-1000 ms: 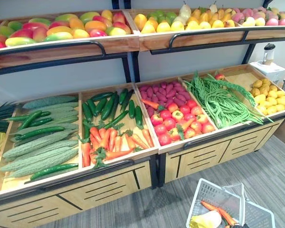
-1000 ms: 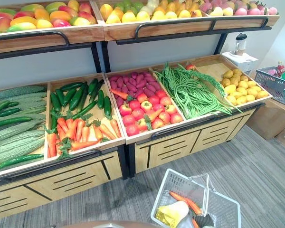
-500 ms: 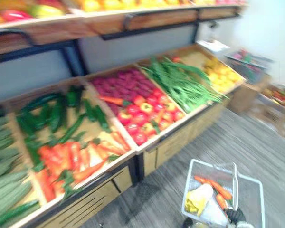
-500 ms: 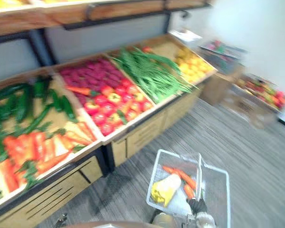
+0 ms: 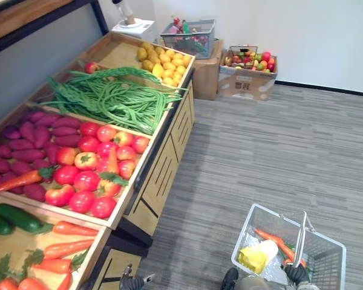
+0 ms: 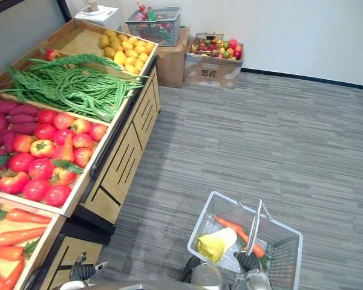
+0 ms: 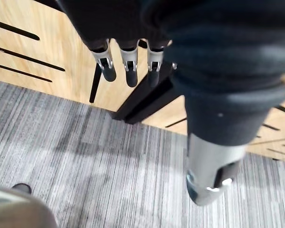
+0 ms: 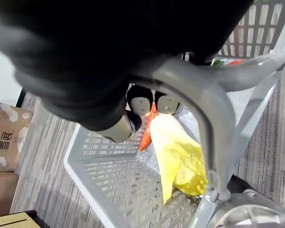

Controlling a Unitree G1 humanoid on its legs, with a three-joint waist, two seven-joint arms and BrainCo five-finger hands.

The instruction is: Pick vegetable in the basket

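Note:
A grey wire basket (image 6: 283, 261) hangs low at my right side, over the carpet. My right hand (image 6: 248, 261) is shut round its grey handle (image 8: 213, 118). Inside lie a pale yellow leafy vegetable (image 8: 180, 156) and orange carrots (image 6: 230, 226). My left hand (image 7: 128, 66) hangs beside the stand's wooden base with straight fingers and holds nothing. The vegetable stand at the left carries red tomatoes (image 5: 91, 169), long green beans (image 5: 109, 96), purple sweet potatoes (image 5: 30, 133), carrots (image 5: 54, 248) and cucumbers (image 5: 12, 217).
Yellow produce (image 5: 163, 60) partly fills the stand's far bin. Against the back wall stand a grey basket of goods (image 5: 190, 37) on a cardboard box and a second box of fruit (image 5: 248, 66). Grey carpet (image 5: 272, 151) stretches to the right of the stand.
The camera has swung to the right: the stand now sits at the left, and the carpet and boxes by the wall have come into view. The basket stays in my right hand.

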